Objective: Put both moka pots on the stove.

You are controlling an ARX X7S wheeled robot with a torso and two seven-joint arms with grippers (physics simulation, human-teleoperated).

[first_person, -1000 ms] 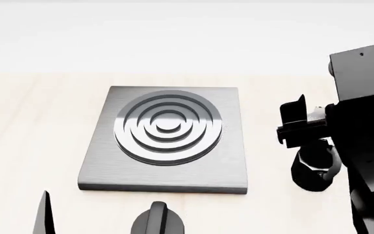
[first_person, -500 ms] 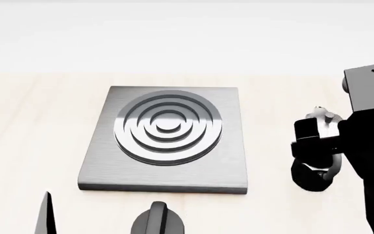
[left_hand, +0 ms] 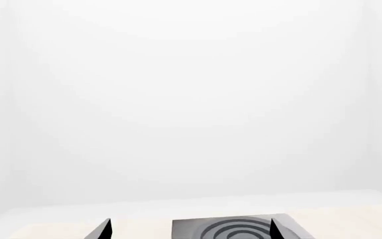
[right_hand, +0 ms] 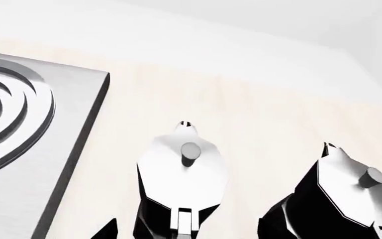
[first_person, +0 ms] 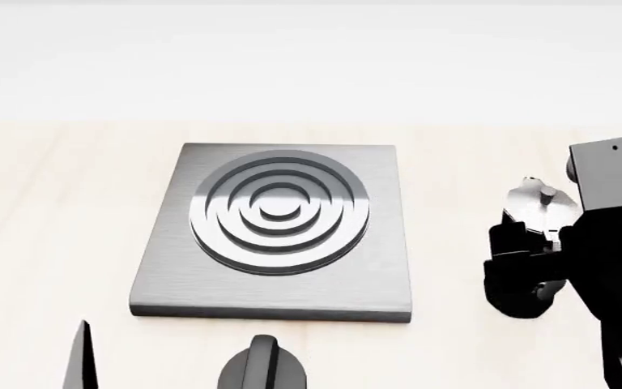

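The stove (first_person: 279,231) lies flat mid-table, its burner rings bare; it also shows in the left wrist view (left_hand: 234,229) and the right wrist view (right_hand: 18,149). One moka pot (first_person: 536,201) stands upright to the right of the stove, its silvery lid showing. In the right wrist view this pot (right_hand: 181,172) sits between my open fingers, with a gap at the visible fingertip (right_hand: 108,230). The second moka pot (right_hand: 350,191) stands just beside it; the head view hides it behind my right arm. My right gripper (first_person: 521,251) is open, low around the first pot. My left gripper (left_hand: 189,231) is open and empty.
A low round black knob (first_person: 262,366) sits at the table's near edge, in front of the stove. One left fingertip (first_person: 78,356) shows at the near left. The light wooden table (first_person: 52,211) runs back to a white wall.
My right gripper has moved right and down, so its fingers now sit either side of the first moka pot, whose lid has come into view. The stove, knob and left gripper have barely moved.
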